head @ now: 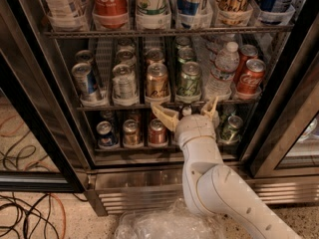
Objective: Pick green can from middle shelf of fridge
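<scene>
The green can (189,79) stands upright at the front of its lane on the middle shelf (99,106) of the fridge (45,133), between a gold-tan can (157,81) and a clear water bottle (221,69). More green cans stand behind it. My gripper (188,110) is open, its two cream fingers (162,115) spread wide just below the shelf's front edge, directly under the green can. It holds nothing.
Red Coke cans (250,75) stand at the right of the shelf, a silver can (123,81) and a blue can (85,80) at the left. Cans fill the rack above (164,32). Small cans sit on the lower shelf. Cables (25,208) and crumpled plastic (159,225) lie on the floor.
</scene>
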Controlling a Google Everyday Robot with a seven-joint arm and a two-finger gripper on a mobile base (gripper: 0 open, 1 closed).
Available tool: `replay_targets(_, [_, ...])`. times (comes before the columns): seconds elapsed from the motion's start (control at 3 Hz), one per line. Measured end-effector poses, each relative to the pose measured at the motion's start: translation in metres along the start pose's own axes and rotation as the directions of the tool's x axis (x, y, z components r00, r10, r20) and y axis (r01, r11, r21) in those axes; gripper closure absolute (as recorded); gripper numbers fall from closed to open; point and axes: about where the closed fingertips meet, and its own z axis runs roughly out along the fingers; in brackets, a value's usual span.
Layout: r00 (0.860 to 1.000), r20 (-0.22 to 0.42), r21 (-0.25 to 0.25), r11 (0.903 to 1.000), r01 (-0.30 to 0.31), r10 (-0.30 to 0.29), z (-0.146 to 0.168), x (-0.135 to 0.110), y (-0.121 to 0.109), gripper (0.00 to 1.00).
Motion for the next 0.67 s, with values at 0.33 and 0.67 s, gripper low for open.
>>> replay_targets(0.33, [1.0, 0.0, 0.001, 1.0, 0.0, 0.0, 0.0003, 0.0, -0.0006, 0.0])
replay_targets(0.67, [1.0, 0.0, 0.001, 1.0, 0.0, 0.0, 0.0003, 0.0, -0.0006, 0.19])
